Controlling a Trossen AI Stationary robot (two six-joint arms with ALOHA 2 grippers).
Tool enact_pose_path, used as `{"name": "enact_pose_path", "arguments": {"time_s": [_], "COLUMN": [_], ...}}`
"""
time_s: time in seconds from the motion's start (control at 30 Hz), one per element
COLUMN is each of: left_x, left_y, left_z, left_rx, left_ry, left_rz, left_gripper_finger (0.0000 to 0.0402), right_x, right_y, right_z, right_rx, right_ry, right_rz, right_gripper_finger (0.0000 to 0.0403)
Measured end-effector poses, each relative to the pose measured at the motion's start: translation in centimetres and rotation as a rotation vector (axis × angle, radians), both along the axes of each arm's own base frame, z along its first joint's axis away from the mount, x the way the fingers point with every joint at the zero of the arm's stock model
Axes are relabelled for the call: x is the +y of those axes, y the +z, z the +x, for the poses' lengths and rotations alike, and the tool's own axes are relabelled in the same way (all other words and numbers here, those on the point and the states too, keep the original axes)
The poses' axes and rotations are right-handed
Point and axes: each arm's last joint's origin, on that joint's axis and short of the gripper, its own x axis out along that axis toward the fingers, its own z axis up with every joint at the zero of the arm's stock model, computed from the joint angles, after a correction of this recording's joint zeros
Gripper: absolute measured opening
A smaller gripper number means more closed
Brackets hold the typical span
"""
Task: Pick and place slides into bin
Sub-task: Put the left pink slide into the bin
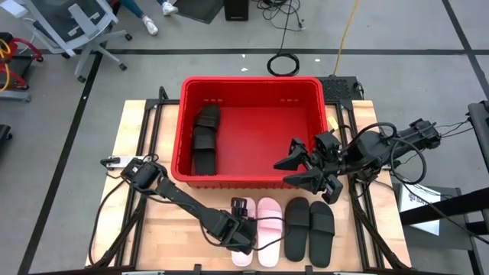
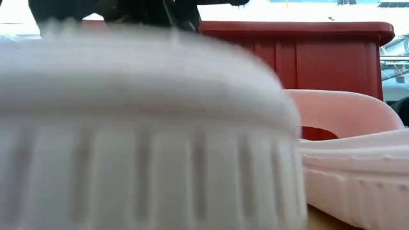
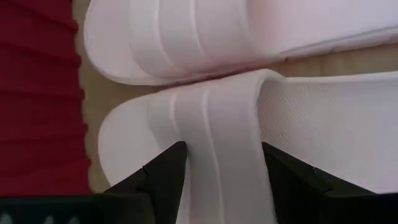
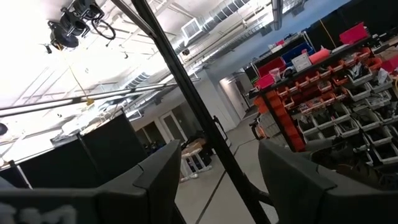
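Two pale pink-white slides [image 1: 269, 229] lie side by side near the table's front edge, with two black slides [image 1: 309, 229] to their right. More black slides [image 1: 205, 137] lie in the left part of the red bin [image 1: 252, 80]. My left gripper [image 1: 243, 231] is open, tipped steeply down over the left pale slide [image 3: 323, 124]. Its fingers stand on either side of that slide's ribbed strap [image 3: 217, 124]. My right gripper [image 1: 295, 172] hangs open, high over the bin's near right corner, with nothing between its fingers. My left gripper's fingers [image 3: 165, 177] straddle the left pale slide's strap from above, lying across it. I cannot tell whether they touch the strap or the footbed. The slide lies flat on the table.
The bin's near wall [image 3: 37, 93] stands close behind the pale slides' toe ends. The second pale slide [image 3: 186, 37] lies right beside the one under my left gripper. In the low view the pale slides [image 2: 147, 128] fill the foreground, with the bin [image 2: 319, 51] behind.
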Motion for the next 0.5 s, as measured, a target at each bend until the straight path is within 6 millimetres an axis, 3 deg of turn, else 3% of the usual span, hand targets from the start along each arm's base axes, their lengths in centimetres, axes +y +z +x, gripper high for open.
{"name": "enact_pose_path", "arguments": {"time_s": [0.37,0.5], "left_x": [0.78,0.88], "left_y": [-0.31,-0.3], "left_z": [-0.16,-0.11], "left_rx": [-0.036,-0.043], "left_ry": [0.093,0.101], "left_rz": [0.091,0.098], "left_gripper_finger": [0.0204,0.0179], "right_x": [0.46,0.46], "right_y": [0.0,0.0], "right_z": [-0.19,-0.19], "right_rx": [-0.001,-0.001], "right_ry": [0.014,0.014], "right_rz": [-0.005,-0.004], "right_gripper_finger": [0.0205,0.0205]}}
